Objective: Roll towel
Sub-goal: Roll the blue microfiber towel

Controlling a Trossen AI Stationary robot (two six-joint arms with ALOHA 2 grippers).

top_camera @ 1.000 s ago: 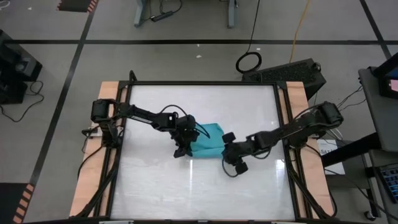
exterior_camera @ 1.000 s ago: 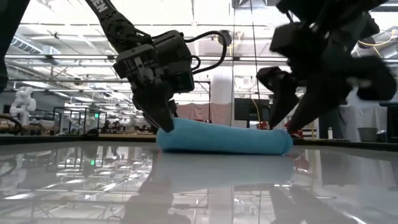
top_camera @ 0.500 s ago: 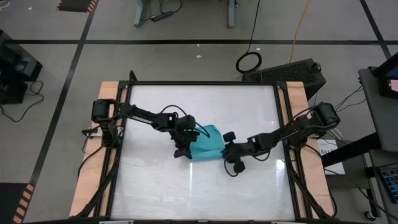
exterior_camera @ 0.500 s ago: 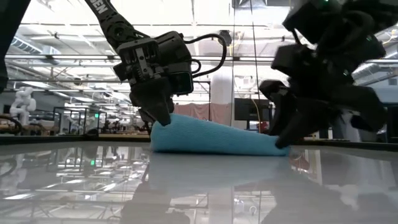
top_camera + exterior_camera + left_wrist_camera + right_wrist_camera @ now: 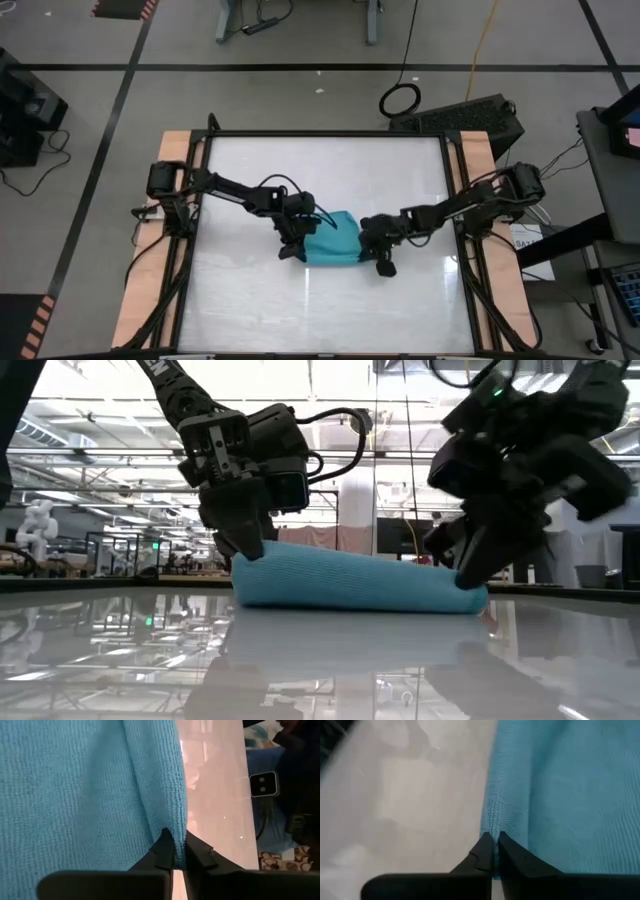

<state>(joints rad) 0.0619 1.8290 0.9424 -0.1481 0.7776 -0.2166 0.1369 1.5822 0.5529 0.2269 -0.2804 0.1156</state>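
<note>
The turquoise towel [image 5: 332, 241] lies mid-table as a thick roll or folded bundle, stretched left to right, its underside on the white tabletop [image 5: 330, 310]. In the low view the towel [image 5: 360, 580] spans between both grippers. My left gripper [image 5: 247, 550] is shut on its left end. My right gripper [image 5: 468, 575] is shut on its right end. The left wrist view shows the towel [image 5: 85, 795] filling the space ahead of my left gripper [image 5: 178, 856]. The right wrist view shows the towel [image 5: 565, 795] ahead of my right gripper [image 5: 493, 851]. My left gripper pinches a fold at the towel's left end [image 5: 175, 822] between its two fingers, slanting down from above and from the table's left. That end rests low on the table. My right gripper pinches the towel's right end at its edge [image 5: 492, 825] between its two fingers, slanting down from the table's right. The cloth lies on the table there.
Black rails and wooden strips [image 5: 170, 230] border the table's left and right sides. Bare white tabletop lies near and far of the towel. Beyond the table stand a black case [image 5: 470, 115] and a cable loop [image 5: 400, 98] on the floor.
My right gripper has shut on the towel's right end, after standing open around it. My left gripper kept the left end at about the same height. Both grippers and the towel have shifted a little toward the table's near edge.
</note>
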